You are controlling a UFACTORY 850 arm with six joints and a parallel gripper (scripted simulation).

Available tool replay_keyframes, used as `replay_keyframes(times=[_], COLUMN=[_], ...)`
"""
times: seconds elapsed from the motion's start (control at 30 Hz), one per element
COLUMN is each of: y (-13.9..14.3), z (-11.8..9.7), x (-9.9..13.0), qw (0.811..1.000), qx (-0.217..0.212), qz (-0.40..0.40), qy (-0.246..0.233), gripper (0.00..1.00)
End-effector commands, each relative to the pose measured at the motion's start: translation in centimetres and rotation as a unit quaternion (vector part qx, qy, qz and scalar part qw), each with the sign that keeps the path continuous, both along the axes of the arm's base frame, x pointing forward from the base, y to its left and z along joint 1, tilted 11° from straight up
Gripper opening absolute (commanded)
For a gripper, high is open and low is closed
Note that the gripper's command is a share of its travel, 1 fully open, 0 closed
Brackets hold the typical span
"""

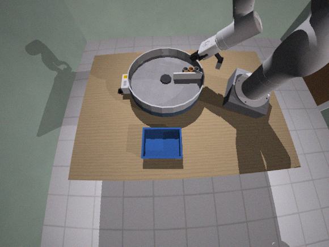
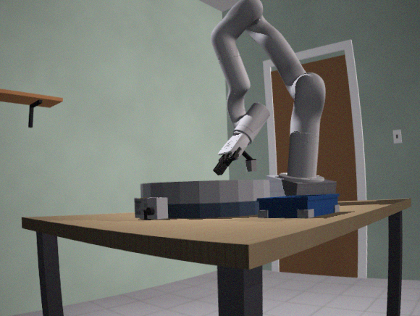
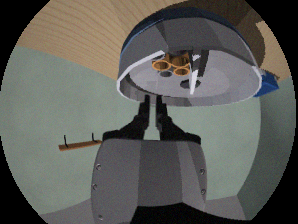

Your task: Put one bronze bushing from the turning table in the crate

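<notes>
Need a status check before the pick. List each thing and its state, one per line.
Hand: slightly open, holding nothing, above the turntable's rim.
Bushings: on the turntable, bunched behind the bar.
Bronze bushing: not yet picked.
Turntable: holds all the bushings.
Crate: no bushing inside.

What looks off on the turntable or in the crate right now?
Nothing stands out. The bushings sit clustered behind the bar on the turntable; the crate holds nothing. The tool hangs slightly open above the rim, holding nothing.

From the exterior view the turning table's (image 2: 203,196) wall hides the bushings (image 1: 190,69) below the gripper (image 2: 219,168) from us; elsewhere they can be made out.
</notes>
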State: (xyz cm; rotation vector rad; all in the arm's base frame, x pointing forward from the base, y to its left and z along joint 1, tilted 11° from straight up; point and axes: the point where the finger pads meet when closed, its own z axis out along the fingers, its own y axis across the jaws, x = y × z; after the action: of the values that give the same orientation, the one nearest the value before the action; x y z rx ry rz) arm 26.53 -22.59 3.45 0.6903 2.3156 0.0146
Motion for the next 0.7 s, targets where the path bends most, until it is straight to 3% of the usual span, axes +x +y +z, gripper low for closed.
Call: replay_keyframes(times=[0.0,0.13,0.67], y=[0.1,0.3,0.3], z=[-1.1,-2.3,-2.3], x=[0.2,0.3,0.3], qw=[1.000,1.000,1.000], qx=[-0.001,-0.001,-0.001], qz=[0.000,0.000,0.000], qy=[0.000,0.000,0.000], gripper=[0.10,0.10,0.10])
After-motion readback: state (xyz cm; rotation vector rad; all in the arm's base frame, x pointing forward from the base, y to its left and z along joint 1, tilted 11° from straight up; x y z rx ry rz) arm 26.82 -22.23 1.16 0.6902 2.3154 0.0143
